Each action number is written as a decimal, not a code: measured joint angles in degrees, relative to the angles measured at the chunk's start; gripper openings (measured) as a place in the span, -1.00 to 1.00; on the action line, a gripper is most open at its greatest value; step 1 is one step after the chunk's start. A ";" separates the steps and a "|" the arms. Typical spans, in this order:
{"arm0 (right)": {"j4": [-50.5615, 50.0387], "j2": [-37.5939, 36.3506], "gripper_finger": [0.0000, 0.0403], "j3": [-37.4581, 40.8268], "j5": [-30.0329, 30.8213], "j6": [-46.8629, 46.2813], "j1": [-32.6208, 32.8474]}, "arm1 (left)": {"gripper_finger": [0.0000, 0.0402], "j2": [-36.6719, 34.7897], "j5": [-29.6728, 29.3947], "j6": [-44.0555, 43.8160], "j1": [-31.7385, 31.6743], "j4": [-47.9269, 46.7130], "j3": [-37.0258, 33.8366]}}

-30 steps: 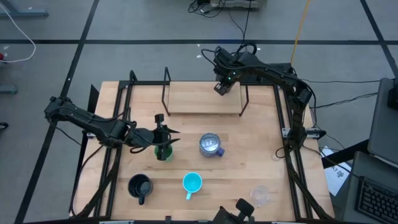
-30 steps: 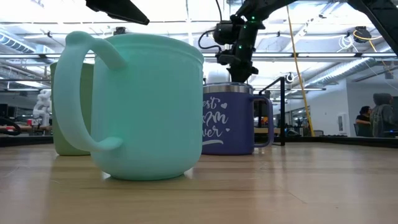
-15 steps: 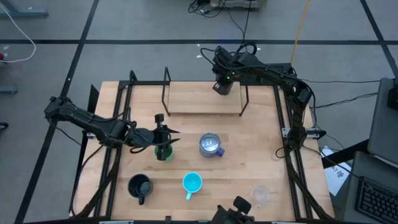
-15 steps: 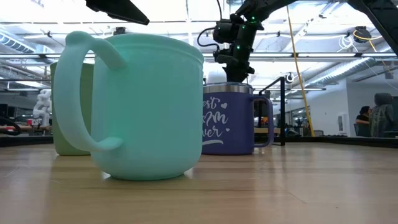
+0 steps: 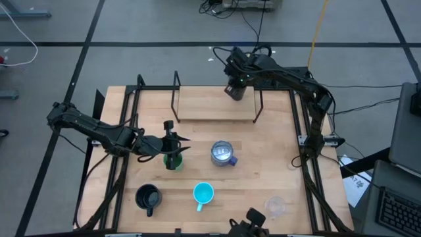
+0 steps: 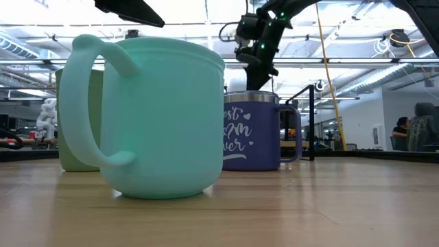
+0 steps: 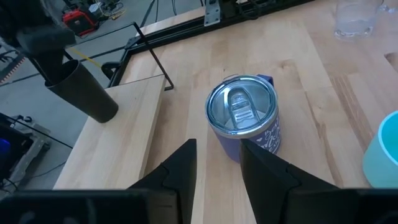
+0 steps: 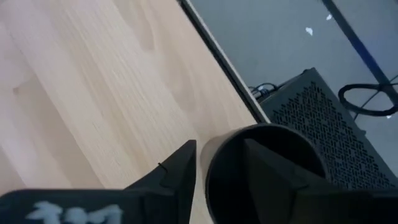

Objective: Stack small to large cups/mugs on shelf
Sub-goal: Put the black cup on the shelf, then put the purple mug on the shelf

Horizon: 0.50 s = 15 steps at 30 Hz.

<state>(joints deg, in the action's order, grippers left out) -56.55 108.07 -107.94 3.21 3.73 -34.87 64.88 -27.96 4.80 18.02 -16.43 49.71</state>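
Note:
The dark tumbler [image 5: 235,91] rests under my right gripper [image 8: 217,149] on the far right end of the shelf [image 5: 204,105], a light-wood board on black legs. My left gripper [image 5: 173,151] is open above the green cup [image 5: 172,162], which stands on the table. The blue-purple mug [image 7: 242,118] stands in front of the left fingers, silvery lid up. The cyan mug [image 5: 203,193], the black mug [image 5: 147,197] and the clear cup [image 5: 275,207] stand along the table's near side. My right gripper is part open at the dark tumbler's rim [image 8: 208,158], one finger inside the opening and one outside the wall. The fingers come from above. The tumbler rests below them on the shelf board, as the left wrist view shows [image 7: 87,96].
Black frame rails [image 5: 125,131] run along the table's left and right sides. The shelf's thin legs [image 5: 174,99] stand on the far half of the table. Bare wood lies between the shelf and the mugs. People show far back in the room [image 6: 411,130].
My right gripper has risen above the shelf and moved a little toward the far edge, its fingers now part open. The left arm and the standing cups have kept still.

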 joint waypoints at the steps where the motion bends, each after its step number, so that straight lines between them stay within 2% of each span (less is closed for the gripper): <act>1: -0.09 -0.74 -0.38 0.00 0.27 -0.07 0.14 | -0.38 0.00 0.00 -0.01 0.00 -0.02 0.00; 6: -1.50 -5.44 -0.38 0.00 2.31 -1.32 1.88 | -0.38 0.00 0.00 -0.10 0.00 0.02 0.00; 11: -8.03 -9.86 -0.38 0.36 2.79 -3.98 5.23 | -0.38 0.00 0.00 -0.17 0.02 0.01 0.00; 15: -6.28 -14.17 -0.38 6.26 2.75 -7.54 8.81 | -0.38 0.00 0.01 0.00 0.02 0.00 0.00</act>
<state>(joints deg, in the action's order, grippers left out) -62.83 93.89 -101.68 5.95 -3.81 -26.06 64.88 -27.95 4.80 18.04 -16.43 49.71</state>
